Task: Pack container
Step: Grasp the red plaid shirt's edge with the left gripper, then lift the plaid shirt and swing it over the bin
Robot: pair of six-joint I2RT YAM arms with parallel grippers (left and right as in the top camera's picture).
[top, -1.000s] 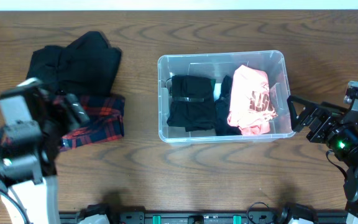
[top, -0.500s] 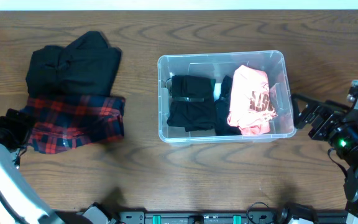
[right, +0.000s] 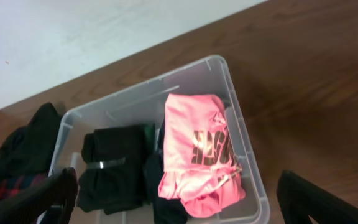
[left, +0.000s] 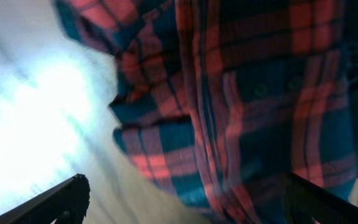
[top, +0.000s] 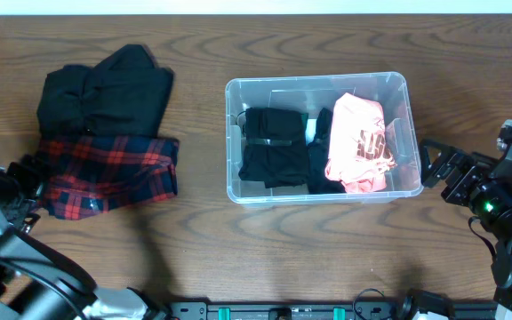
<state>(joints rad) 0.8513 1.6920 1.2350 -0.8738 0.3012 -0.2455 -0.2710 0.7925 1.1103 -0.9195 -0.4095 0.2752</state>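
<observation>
Looking down at the wood-grain desk [top: 265,253]. The container [top: 318,78] sits right of centre: clear glossy plastic, rectangular with rounded corners and a raised rim, its long side running left to right. Inside I see soft folded cloth. A black bundle [top: 272,147] fills the left half, and a pink garment [top: 358,142] with dark lettering lies along the right half, more dark fabric between them. Out on the desk to the left, a red-and-navy plaid shirt [top: 109,176] lies folded and slightly rumpled. Its top edge touches a heap of matte black clothing [top: 105,89] behind it.

Left jaws: the wrist view shows both dark fingers [left: 67,198] spread wide at the bottom corners, nothing pinched between them. The plaid weave fills the frame just ahead, but it's blurred, so I can't tell if a fingertip touches the cloth. From above they're at the shirt's left edge, well apart from the container, the whole shirt in between.

Right jaws: spread wide too and empty, fingers [right: 48,194] at either side of the wrist view. They hover high above the desk, to the right of the container, apart from it, mouth facing it. That camera looks into the container over the pink garment.
</observation>
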